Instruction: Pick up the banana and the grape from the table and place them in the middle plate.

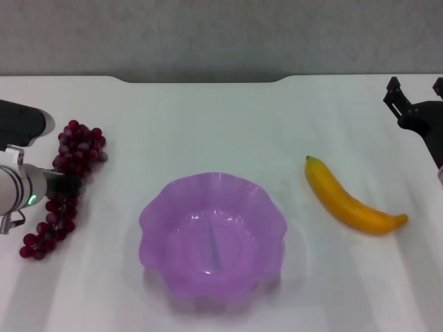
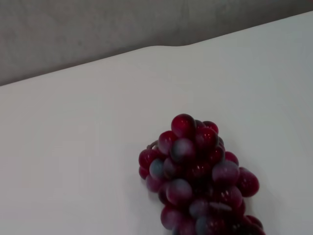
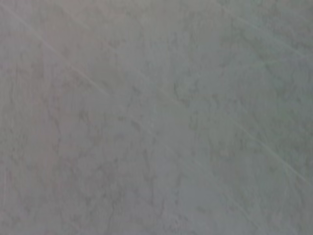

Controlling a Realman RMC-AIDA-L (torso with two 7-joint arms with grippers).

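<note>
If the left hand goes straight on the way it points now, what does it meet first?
Probably the grape: the left hand points across the table and already sits at the bunch's middle. Contact is unclear.

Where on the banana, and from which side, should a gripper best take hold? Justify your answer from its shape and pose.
Probably the thick middle of the banana, from straight above, jaws closing across its width. It lies flat on the table, clear of the middle plate, and both ends taper. The right gripper is nearest.
</note>
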